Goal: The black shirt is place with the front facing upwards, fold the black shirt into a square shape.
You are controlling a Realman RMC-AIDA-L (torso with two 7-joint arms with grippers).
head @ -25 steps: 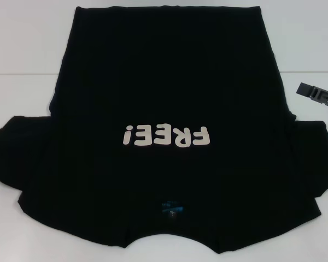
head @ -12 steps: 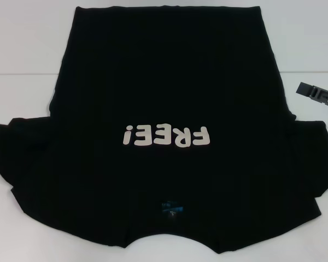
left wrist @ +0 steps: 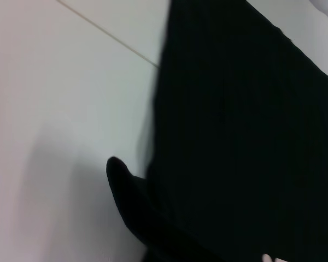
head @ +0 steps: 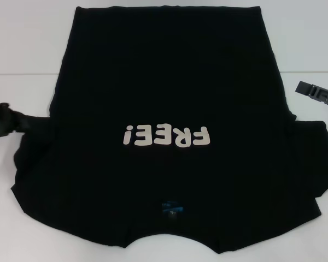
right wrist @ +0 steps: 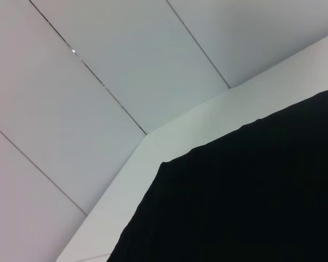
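A big black cloth T-shirt [head: 169, 125] with short sleeves lies flat on the white desk [head: 22, 49], front side up. Its cream letters "FREE!" [head: 167, 135] sit in the middle, and a tiny blue neck label [head: 171, 208] shows at the near edge, so the collar is near the robot and the hem is on the far side. The shirt covers most of the desk. The left pincer [head: 3, 121] is at the left edge of the scene, right at the tip of the shirt's left sleeve [head: 30, 142]. The sleeve looks pulled and bunched toward it, and its fingers are closed on the cloth. The right pincer [head: 317, 94] waits over the bare desk on the right, a little beyond the right sleeve [head: 314, 158] and not touching it; I cannot tell if that one is open or closed. The shirt looks soft, thin and light. It will flop and wrinkle when lifted, and it will not keep its shape. It is not slippery and will not break. A good place to pinch it is a sleeve tip or a corner, so the side can be laid over the middle.
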